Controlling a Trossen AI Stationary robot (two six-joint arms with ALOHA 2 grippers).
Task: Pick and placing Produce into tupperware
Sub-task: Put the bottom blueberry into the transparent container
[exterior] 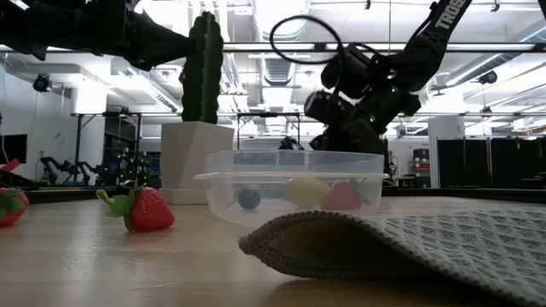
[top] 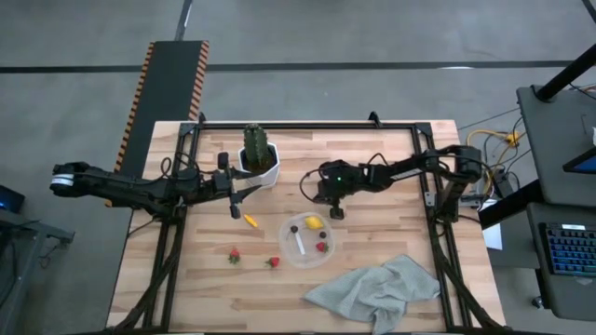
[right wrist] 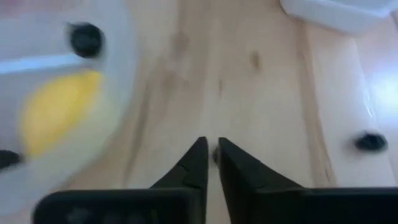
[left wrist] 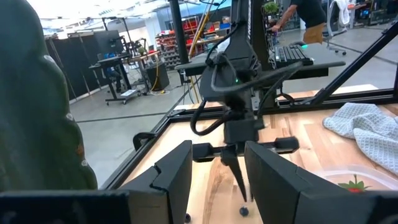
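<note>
A wooden counter (top: 186, 298) seen from above, with two dark robot arms reaching in from either side. The right arm stretches leftward across the far half, its tool (top: 333, 213) pointing down just beyond the far edge of the tupperware (top: 311, 258). In the right wrist view the fingers (right wrist: 194, 163) are nearly together with only a thin gap, holding nothing, the tips close above a small dark berry on the wood. The left arm is held high and reaches rightward, its tool (top: 238, 197) beside the white pot (top: 262, 174) of a green cactus (top: 255, 144); its fingers (left wrist: 168, 177) stand wide apart and empty.

The clear tupperware sits near the counter's middle. Inside it lie a yellow lemon (top: 314, 222), a red strawberry (top: 321, 247) and two dark berries (top: 294, 229). Left of it on the wood lie two more strawberries (top: 273, 262) and an orange carrot piece (top: 250, 221). A grey-green cloth (top: 377, 290) is crumpled at the near right.
</note>
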